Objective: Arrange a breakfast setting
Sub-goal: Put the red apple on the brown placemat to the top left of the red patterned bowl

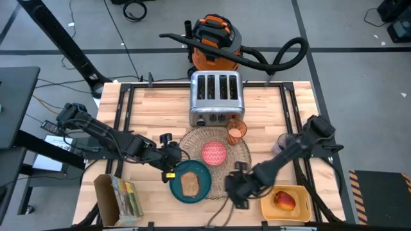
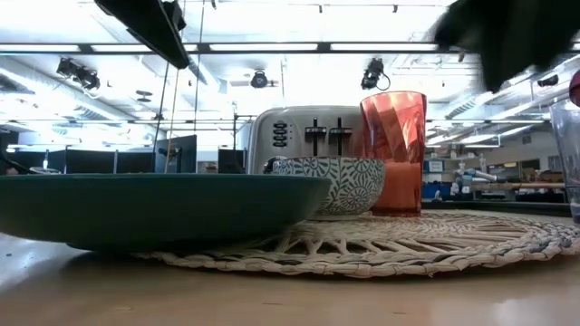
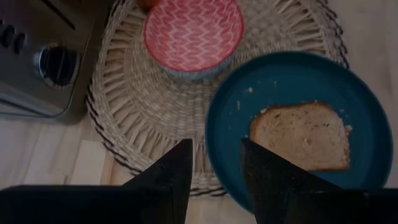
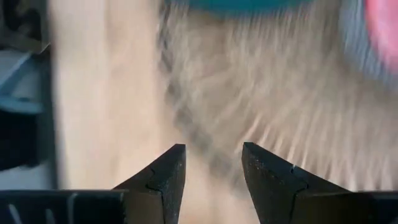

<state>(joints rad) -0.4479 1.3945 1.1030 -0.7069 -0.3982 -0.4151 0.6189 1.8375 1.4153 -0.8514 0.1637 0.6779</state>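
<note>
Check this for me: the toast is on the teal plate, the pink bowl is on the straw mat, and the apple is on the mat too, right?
Not quite. The apple is in the yellow tray, off the mat, as the high view shows. The toast is on the plate and the bowl on the mat, as you said.

The plate (image 1: 200, 185) is dark teal, carrying a tan toast slice (image 1: 189, 185). The bowl (image 1: 214, 153) is pink-red with a chevron pattern inside. The cup (image 1: 236, 131) is translucent orange, the placemat (image 1: 239, 153) pale woven straw, the toaster (image 1: 215, 96) chrome.
</note>
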